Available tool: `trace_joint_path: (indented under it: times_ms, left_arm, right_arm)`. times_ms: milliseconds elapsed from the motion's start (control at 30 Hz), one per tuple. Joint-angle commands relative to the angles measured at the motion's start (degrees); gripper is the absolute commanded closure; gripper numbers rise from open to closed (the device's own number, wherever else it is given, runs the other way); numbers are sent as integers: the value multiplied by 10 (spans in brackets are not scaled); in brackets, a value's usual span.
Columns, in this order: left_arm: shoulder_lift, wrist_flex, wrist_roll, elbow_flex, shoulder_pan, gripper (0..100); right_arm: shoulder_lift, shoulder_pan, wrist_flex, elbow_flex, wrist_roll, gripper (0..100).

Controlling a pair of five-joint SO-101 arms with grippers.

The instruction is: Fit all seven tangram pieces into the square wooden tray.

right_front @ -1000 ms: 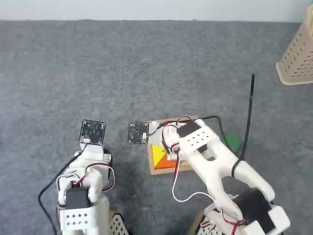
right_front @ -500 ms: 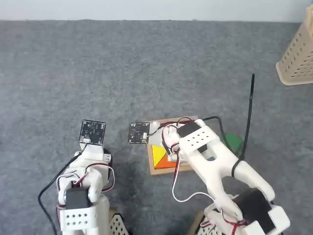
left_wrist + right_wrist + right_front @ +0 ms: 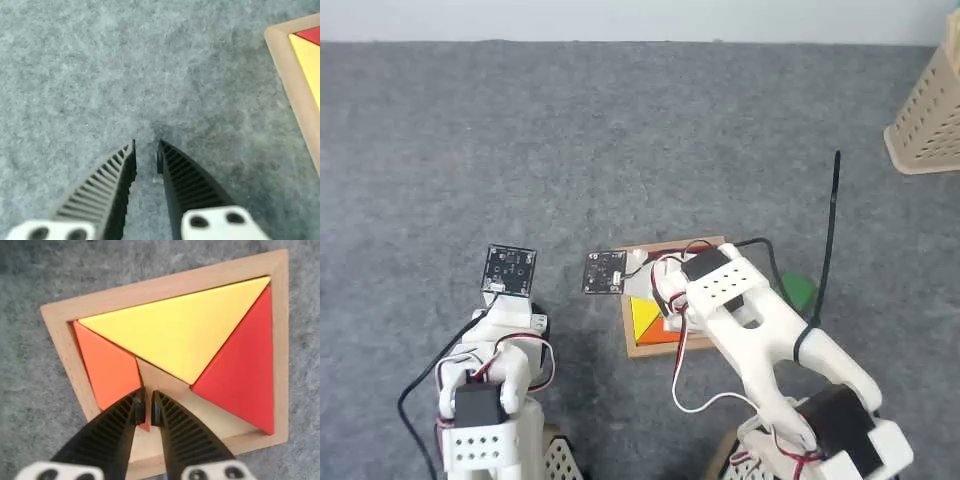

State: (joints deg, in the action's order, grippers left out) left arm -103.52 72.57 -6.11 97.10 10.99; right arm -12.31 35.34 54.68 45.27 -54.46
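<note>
Right arm barely shifted; tray part-filled
High view: square wooden tray shows slightly more far rim; green piece lies outside. Left wrist view: left gripper narrowly parted, empty, over grey carpet. Right wrist view: right gripper nearly closed, empty, over tray floor beside orange piece

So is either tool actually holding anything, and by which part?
Nothing seems held. The right tool sits nearly closed at the edge of the orange piece; the left tool hangs empty over carpet.
</note>
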Motion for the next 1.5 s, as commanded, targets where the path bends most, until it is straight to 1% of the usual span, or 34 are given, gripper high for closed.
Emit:
trace_joint_path:
  times_ms: [0, 67, 133, 200, 300, 367, 467, 533, 667, 833, 867, 967, 1033, 1167, 1367, 1467]
  left_arm:
    - [-12, 0, 4, -6, -2, 929]
    - [-12, 0, 4, -6, -2, 929]
    - [-12, 0, 4, -6, -2, 929]
    - [-12, 0, 4, -6, -2, 929]
    - [-12, 0, 4, -6, -2, 929]
    - [-12, 0, 4, -6, -2, 929]
    - [-12, 0, 4, -6, -2, 929]
    - [-12, 0, 4, -6, -2, 929]
    - [-12, 0, 4, -6, -2, 929]
    - [-12, 0, 4, -6, -2, 929]
    - [-12, 0, 4, -6, -2, 929]
    - [-12, 0, 4, -6, -2, 929]
    - [-12, 0, 4, -6, -2, 929]
    - [-12, 0, 4, -6, -2, 929]
    - [-12, 0, 4, -6, -2, 929]
    - [-12, 0, 4, -6, -2, 929]
  right_arm:
    - [-34, 1, 26, -26, 7, 992]
    - [-34, -7, 40, -39, 9, 992]
    - [-34, -28, 47, -57, 40, 992]
    - [-34, -66, 48, -84, 111, 992]
    - [-34, -146, 44, -122, 225, 992]
    - [-34, -203, 48, -133, 284, 992]
    - [-34, -280, 48, -136, 349, 992]
    - [-34, -320, 53, -136, 378, 992]
    - [-28, -375, 94, -136, 404, 992]
    - [-27, -385, 143, -133, 402, 988]
    - [-27, -384, 148, -127, 399, 971]
    - [-27, -383, 134, -92, 400, 880]
    - [-27, -383, 113, -69, 402, 850]
    - [-26, -386, 89, -60, 404, 853]
    - [-26, -387, 74, -62, 427, 850]
    - [-15, -388, 86, -91, 454, 850]
